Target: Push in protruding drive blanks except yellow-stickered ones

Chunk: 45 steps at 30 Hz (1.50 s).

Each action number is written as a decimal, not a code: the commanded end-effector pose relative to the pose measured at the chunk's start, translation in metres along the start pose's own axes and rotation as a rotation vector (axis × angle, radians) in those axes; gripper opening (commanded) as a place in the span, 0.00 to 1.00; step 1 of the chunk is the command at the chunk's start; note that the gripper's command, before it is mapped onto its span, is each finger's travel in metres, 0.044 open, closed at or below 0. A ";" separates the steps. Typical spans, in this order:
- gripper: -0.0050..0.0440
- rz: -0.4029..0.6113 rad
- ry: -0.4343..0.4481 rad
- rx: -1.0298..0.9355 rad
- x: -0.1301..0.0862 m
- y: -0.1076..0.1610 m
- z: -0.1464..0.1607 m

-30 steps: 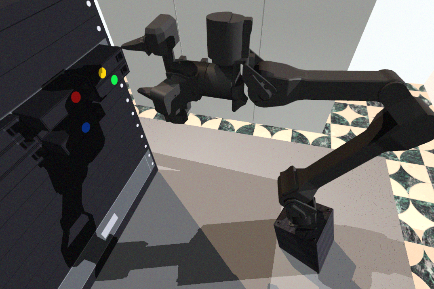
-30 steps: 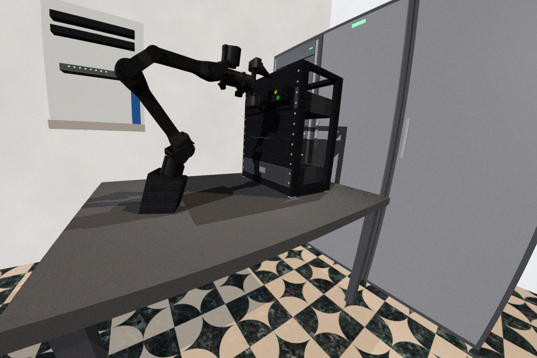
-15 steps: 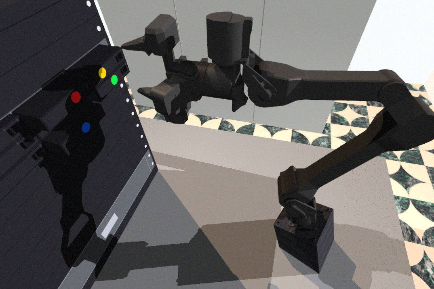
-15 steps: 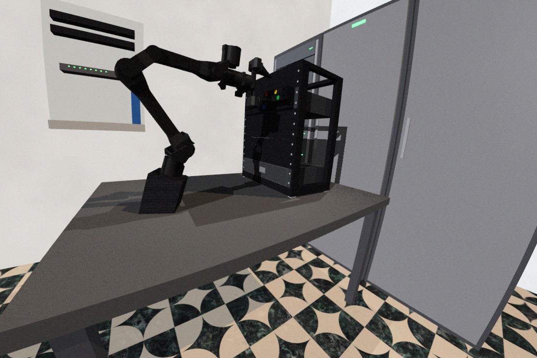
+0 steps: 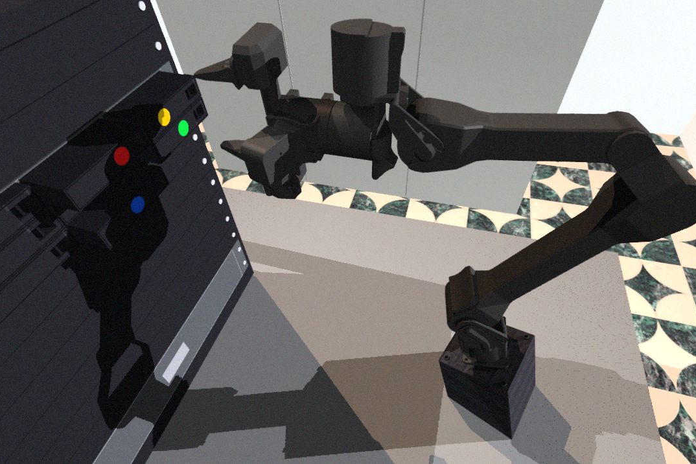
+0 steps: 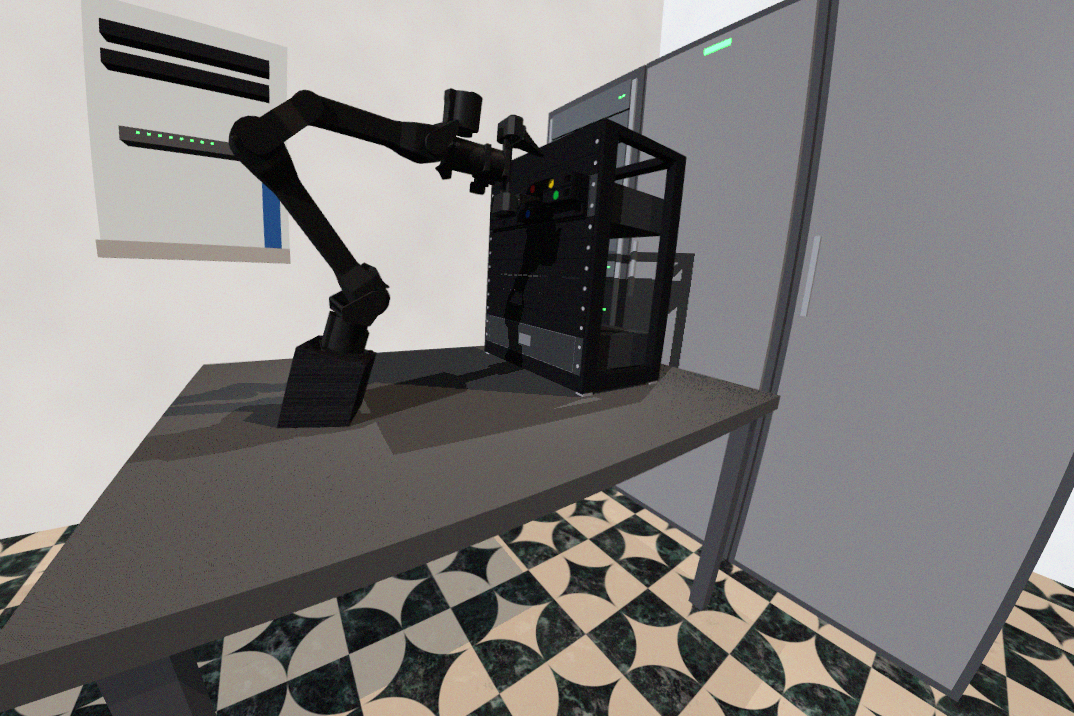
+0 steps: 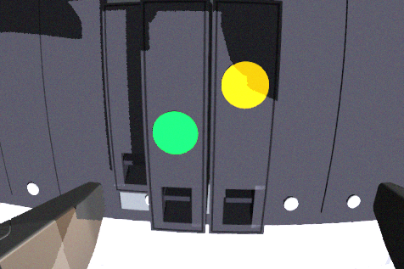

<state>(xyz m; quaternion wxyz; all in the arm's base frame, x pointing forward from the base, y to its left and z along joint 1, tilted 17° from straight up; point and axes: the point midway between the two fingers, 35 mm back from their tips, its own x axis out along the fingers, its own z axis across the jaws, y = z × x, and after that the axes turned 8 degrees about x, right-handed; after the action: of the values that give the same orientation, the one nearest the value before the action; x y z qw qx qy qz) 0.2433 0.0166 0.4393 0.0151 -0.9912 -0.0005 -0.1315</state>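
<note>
The black rack fills the left of the top view and stands on the table in the exterior view. Near its top, blanks stick out of its front with yellow, green and red stickers. A blank with a blue sticker lies lower, in shadow. My gripper is open and empty, just off the handle end of the yellow and green blanks. Its upper fingertip is close to the yellow blank's corner; I cannot tell if it touches. The wrist view faces the green and yellow blanks side by side.
The arm's base stands on the table to the right of the rack. Tall grey cabinets stand behind and beside the rack. The table edge lies close to the rack's foot.
</note>
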 end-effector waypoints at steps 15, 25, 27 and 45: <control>0.10 -0.004 0.018 0.006 -0.002 0.000 -0.008; 0.10 -0.004 0.018 0.006 -0.002 0.000 -0.008; 0.10 -0.004 0.018 0.006 -0.002 0.000 -0.008; 0.10 -0.004 0.018 0.006 -0.002 0.000 -0.008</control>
<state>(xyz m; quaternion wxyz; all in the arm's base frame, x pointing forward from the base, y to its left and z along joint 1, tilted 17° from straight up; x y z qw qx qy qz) 0.2433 0.0166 0.4393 0.0151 -0.9912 -0.0005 -0.1315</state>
